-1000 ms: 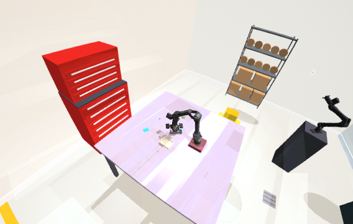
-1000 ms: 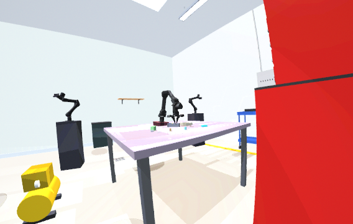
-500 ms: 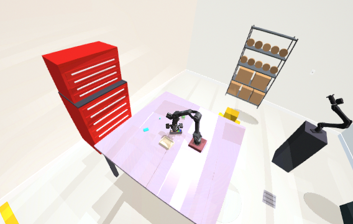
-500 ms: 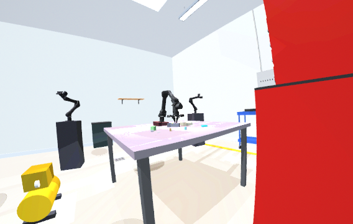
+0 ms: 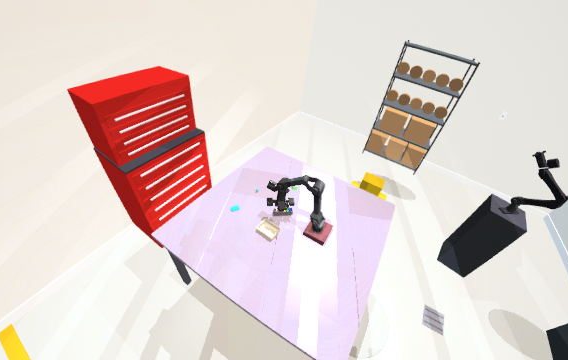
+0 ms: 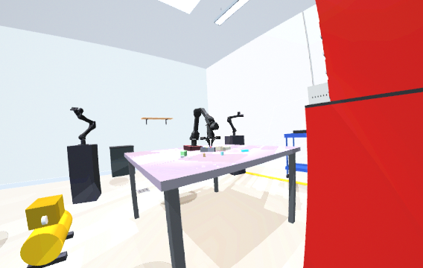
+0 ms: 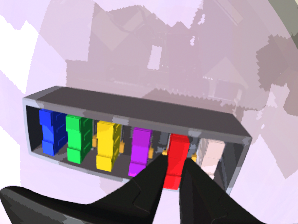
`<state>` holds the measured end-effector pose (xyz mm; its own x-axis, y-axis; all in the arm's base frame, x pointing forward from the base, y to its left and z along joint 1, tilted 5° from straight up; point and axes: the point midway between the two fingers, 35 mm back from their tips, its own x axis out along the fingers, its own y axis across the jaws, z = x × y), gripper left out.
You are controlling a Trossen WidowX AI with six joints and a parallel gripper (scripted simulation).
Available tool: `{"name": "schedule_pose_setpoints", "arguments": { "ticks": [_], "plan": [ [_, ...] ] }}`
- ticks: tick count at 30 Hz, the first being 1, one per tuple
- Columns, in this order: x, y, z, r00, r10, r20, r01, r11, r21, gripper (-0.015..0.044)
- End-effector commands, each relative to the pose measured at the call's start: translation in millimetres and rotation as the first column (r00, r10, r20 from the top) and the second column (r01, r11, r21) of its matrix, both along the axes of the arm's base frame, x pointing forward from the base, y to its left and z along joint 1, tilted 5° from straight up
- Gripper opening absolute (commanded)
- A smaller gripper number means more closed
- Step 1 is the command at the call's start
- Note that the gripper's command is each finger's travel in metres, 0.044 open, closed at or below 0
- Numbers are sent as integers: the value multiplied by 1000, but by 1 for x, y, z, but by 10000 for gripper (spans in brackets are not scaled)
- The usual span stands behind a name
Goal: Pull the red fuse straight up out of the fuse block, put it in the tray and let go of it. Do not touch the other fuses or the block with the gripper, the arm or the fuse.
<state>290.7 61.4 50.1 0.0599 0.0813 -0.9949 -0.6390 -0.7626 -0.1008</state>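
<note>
Red tool chest [image 5: 144, 130] [image 6: 375, 156], yellow floor machine [image 5: 373, 184] [image 6: 44, 238].

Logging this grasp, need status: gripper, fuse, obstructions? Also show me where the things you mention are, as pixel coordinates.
Black gripper [image 5: 283, 208] [image 6: 211, 146] [image 7: 174, 163] shut on red plastic-looking fuse [image 7: 176, 160]; fuse among the others in grey fuse block [image 5: 282, 213] [image 6: 208, 150] [image 7: 145, 107]; purple and pale pink fuses [image 7: 141, 150] [image 7: 212, 152] close either side.
</note>
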Motion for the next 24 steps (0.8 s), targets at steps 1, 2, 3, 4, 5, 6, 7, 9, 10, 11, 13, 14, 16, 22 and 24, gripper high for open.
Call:
{"name": "schedule_pose_setpoints", "arguments": {
  "ticks": [1, 2, 3, 4, 5, 6, 7, 9, 10, 11, 13, 14, 16, 22, 24],
  "plan": [
    [1, 0, 3, 1000, 0, 2, -1, 1000, 1, 0],
    [1, 0, 3, 1000, 0, 2, 0, 1000, 1, 0],
    [0, 0, 4, 1000, 0, 2, 0, 1000, 1, 0],
    [0, 0, 4, 1000, 0, 2, 0, 1000, 1, 0],
    [0, 0, 5, 1000, 0, 2, 0, 1000, 1, 0],
    [0, 0, 5, 1000, 0, 2, 0, 1000, 1, 0],
    [0, 0, 6, 1000, 0, 2, 0, 1000, 1, 0],
    [0, 0, 7, 1000, 0, 2, 0, 1000, 1, 0],
    [0, 0, 7, 1000, 0, 1, 0, 1000, 1, 0],
    [0, 0, 8, 1000, 0, 1, 0, 1000, 1, 0],
    [0, 0, 9, 1000, 0, 1, 0, 1000, 1, 0],
    [0, 0, 9, 1000, 0, 1, 0, 1000, 1, 0],
    [0, -1, 10, 1000, 0, 1, 0, 1000, 1, 0],
    [0, -1, 13, 1000, -1, 1, 1, 1000, 1, 0],
    [0, -1, 14, 1000, -1, 1, 1, 1000, 1, 0]
  ]
}}
